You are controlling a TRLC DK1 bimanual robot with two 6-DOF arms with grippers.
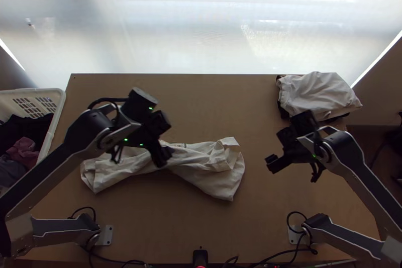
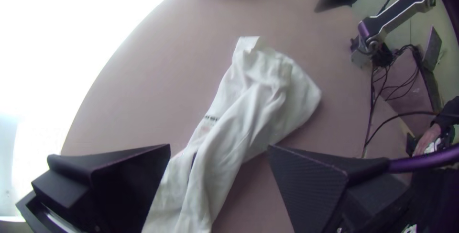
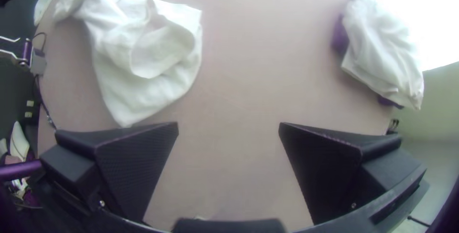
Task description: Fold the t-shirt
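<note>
The white t-shirt (image 1: 216, 170) lies bunched and twisted in a long strip across the table's left and middle. My left gripper (image 1: 162, 155) is over the middle of this strip; in the left wrist view the fingers of the left gripper (image 2: 220, 149) stand wide apart, above the shirt (image 2: 253, 99). To the right of the shirt, over bare wood, is my right gripper (image 1: 294, 170). The right wrist view has the right gripper (image 3: 228, 127) open, with only table between its fingers and the shirt's bunched end (image 3: 148, 56) off to one side.
A pile of folded pale cloth (image 1: 316, 94) with dark cloth beneath it lies at the table's back right corner. A white basket (image 1: 59, 112) holding dark and reddish clothes stands at the left edge. Bare table (image 1: 216, 107) stretches behind the shirt.
</note>
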